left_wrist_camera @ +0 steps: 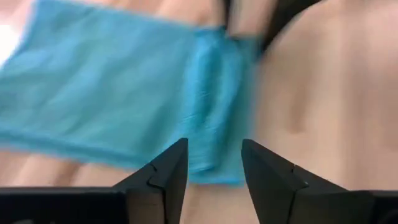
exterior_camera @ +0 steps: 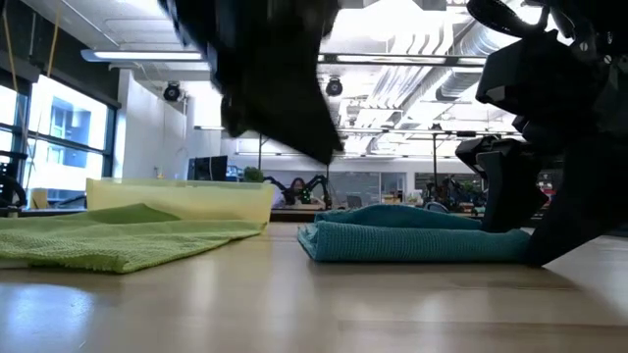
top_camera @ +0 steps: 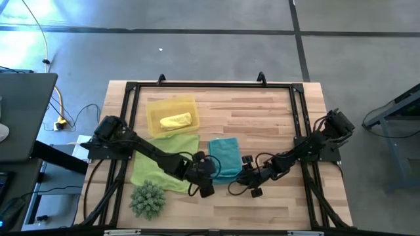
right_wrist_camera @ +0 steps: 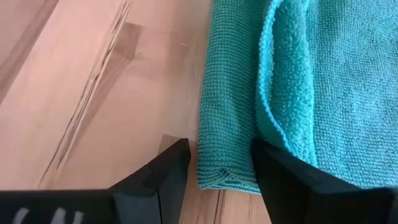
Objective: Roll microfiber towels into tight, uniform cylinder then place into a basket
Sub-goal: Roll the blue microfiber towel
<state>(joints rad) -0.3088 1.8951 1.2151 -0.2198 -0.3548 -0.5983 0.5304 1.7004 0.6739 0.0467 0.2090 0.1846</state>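
From above I see the whole worktop (top_camera: 262,124): my left gripper (top_camera: 206,185) sits at the teal towel's (top_camera: 225,157) seven o'clock corner and my right gripper (top_camera: 247,172) at its four o'clock corner, both near the worktop's six o'clock edge. Only the wrist views show my fingers closely. My left fingers (left_wrist_camera: 163,180) stand apart, released, just short of the towel's folded end, holding nothing. My right fingers (right_wrist_camera: 160,174) are spread too, straddling the rolled edge at the towel's corner without clenching it. The level view adds what the overhead cannot: the teal towel lies as a low, thick fold, and the lime green towel (exterior_camera: 118,235) lies flat beside it, the two not touching there. Past the teal towel toward three o'clock my right arm reaches over the wood up to the black frame rail (top_camera: 304,124); toward twelve o'clock the wood is bare. At the worktop's eight o'clock corner, a spiky green ball (top_camera: 147,200) sits just beside the green towel. The yellow basket (top_camera: 157,108), at about ten o'clock, holds the rolled yellow towel (top_camera: 176,121).
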